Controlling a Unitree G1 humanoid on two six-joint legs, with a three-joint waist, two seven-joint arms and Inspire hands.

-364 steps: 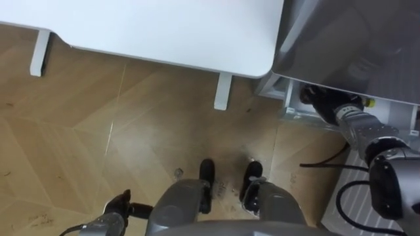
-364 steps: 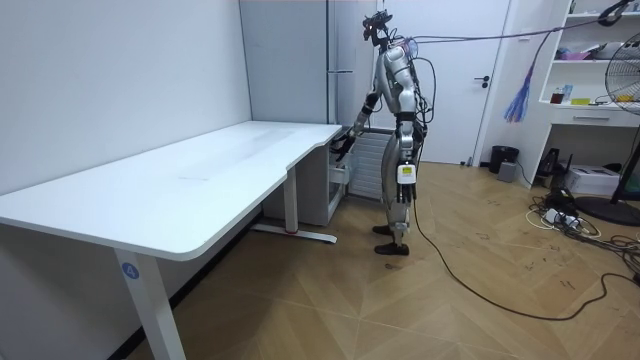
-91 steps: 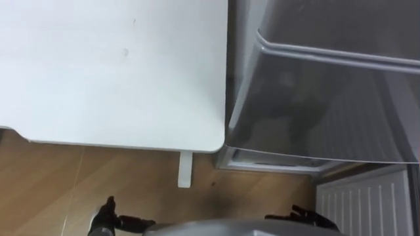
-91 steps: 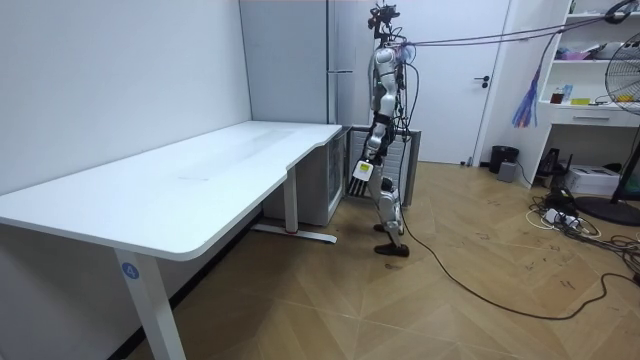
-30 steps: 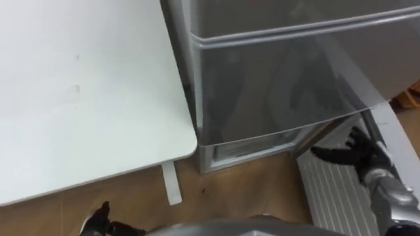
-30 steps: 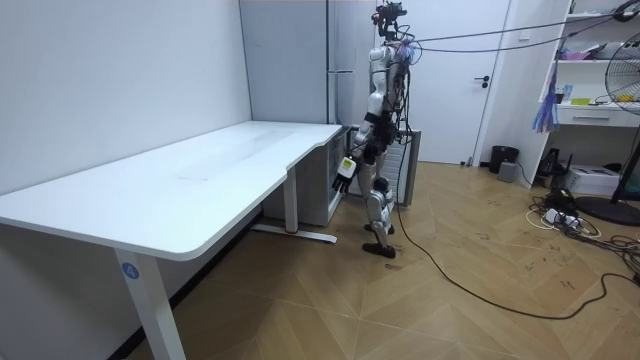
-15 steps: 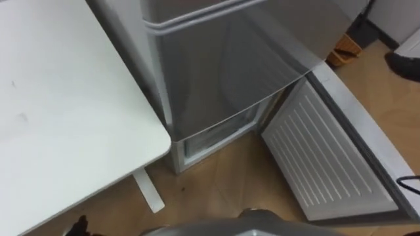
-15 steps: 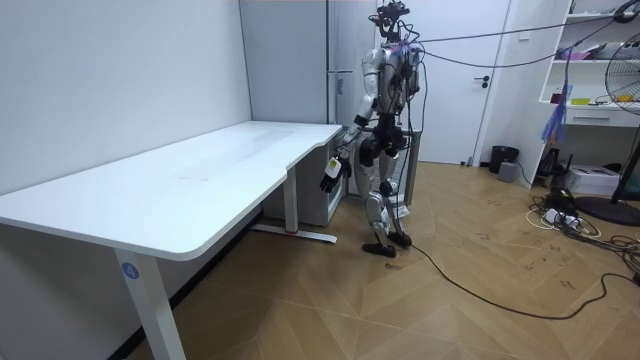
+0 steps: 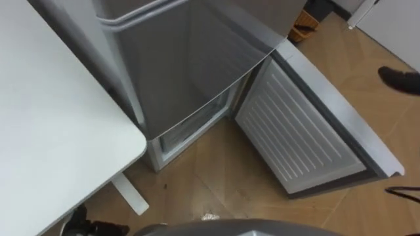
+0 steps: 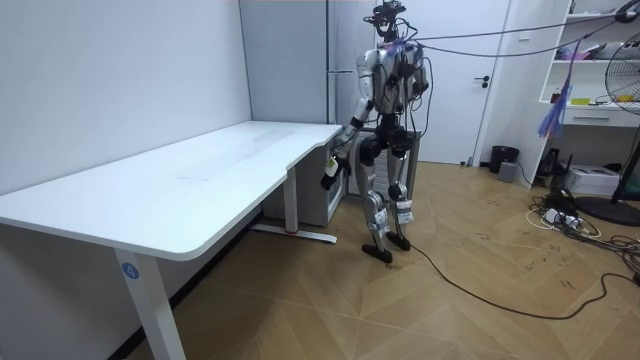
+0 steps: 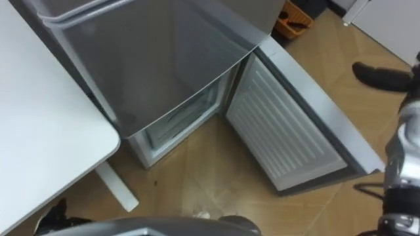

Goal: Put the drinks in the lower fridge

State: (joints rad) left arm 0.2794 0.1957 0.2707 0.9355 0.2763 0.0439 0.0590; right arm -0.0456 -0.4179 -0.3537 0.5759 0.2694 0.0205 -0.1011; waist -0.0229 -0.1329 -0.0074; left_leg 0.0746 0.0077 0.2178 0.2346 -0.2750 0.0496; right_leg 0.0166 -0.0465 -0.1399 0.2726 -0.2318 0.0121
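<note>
Drinks: carried by neither hand; already in the lower fridge. Stage, by judgement: drinks put away, closing the door comes next.

Lower fridge (image 9: 197, 131): bottom compartment of a tall grey fridge (image 9: 177, 59) standing just beside the white table (image 9: 46, 124). Compartment mouth is low, near the wooden floor (image 9: 216, 177). Its interior is mostly hidden under the fridge's front.

Lower door (image 9: 302, 131): swung wide open toward the robot's right, white ribbed inner face showing, far edge reaching well out over the floor.

Robot: stands upright before the fridge, with the table corner at its left and the open door at its right.

Left hand (image 9: 84, 224): hangs low at the robot's left side, below the table's edge and near the table leg (image 9: 128, 193). Fingers loose, holding nothing.

Right hand (image 11: 380, 75): held out to the right, beyond the open door's outer edge. It appears stretched flat and empty, though it is seen edge-on.

Hazards, by judgement:
- The open door juts into the walking path. A step or turn to the right could knock a leg against it or push it shut.
- The table corner is close to the left arm, and a swing on turning could strike it.
</note>
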